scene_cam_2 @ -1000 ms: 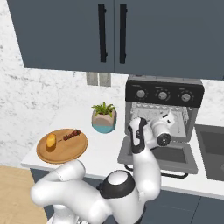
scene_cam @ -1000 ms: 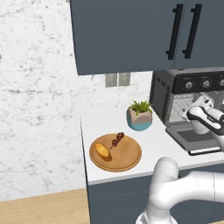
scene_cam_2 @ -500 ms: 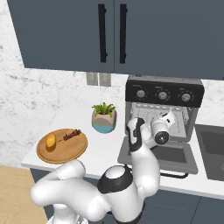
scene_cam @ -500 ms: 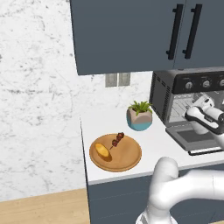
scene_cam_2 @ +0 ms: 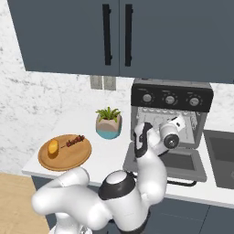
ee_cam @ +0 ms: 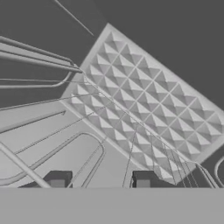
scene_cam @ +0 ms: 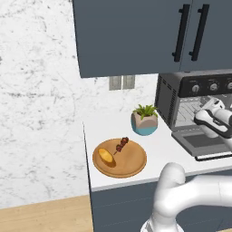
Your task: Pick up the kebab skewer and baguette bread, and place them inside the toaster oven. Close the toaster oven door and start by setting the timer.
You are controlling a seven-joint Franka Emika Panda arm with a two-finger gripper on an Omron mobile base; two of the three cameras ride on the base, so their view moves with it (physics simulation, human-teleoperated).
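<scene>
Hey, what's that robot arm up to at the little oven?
The white arm is reaching into the toaster oven, whose door lies folded down flat on the counter. Its gripper sits just over the wire rack inside; whether it grips the rack I cannot tell. The kebab skewer and the baguette bread lie side by side on the round wooden board further along the counter, not yet picked up.
</scene>
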